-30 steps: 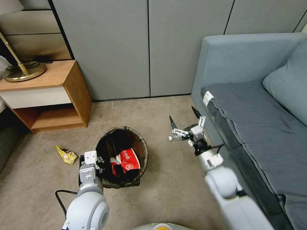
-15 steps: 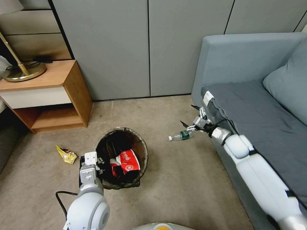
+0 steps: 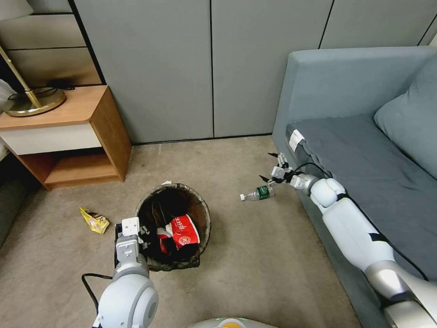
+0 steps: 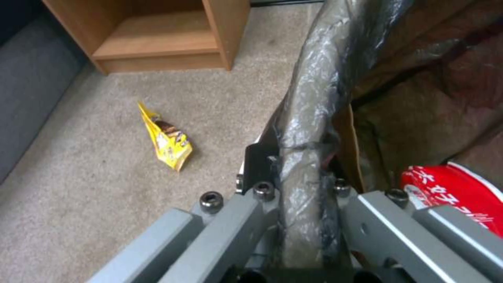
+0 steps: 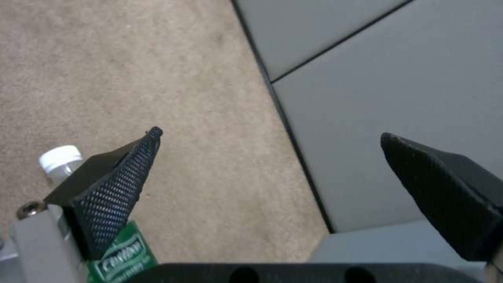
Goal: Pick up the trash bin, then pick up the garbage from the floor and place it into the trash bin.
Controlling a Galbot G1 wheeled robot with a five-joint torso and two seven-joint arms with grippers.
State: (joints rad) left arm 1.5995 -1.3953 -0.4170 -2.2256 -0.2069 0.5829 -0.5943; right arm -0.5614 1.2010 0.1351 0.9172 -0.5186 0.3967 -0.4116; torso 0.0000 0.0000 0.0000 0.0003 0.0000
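The trash bin (image 3: 200, 207), lined with a dark bag, stands on the carpet with a red wrapper (image 3: 184, 229) inside. My left gripper (image 3: 136, 238) is shut on the bin's near-left rim; the left wrist view shows the bag-covered rim (image 4: 309, 118) clamped in the left gripper (image 4: 298, 188). A small clear bottle (image 3: 257, 193) with a green label lies on the floor beside the sofa. My right gripper (image 3: 267, 166) hangs open just above and behind it; in the right wrist view the bottle (image 5: 60, 161) lies beside one finger of the right gripper (image 5: 270, 135). A yellow wrapper (image 3: 94, 221) lies left of the bin.
A wooden nightstand (image 3: 86, 136) with a brass lamp base (image 3: 34, 102) stands at the back left. The grey sofa (image 3: 364, 159) runs along the right, close to my right arm. Grey wall panels (image 3: 209, 68) close the back. Open carpet (image 3: 255, 264) lies between bin and sofa.
My right arm has stretched forward and down beside the sofa, bringing its open gripper low by the bottle, which now shows. The left gripper and bin have barely moved.
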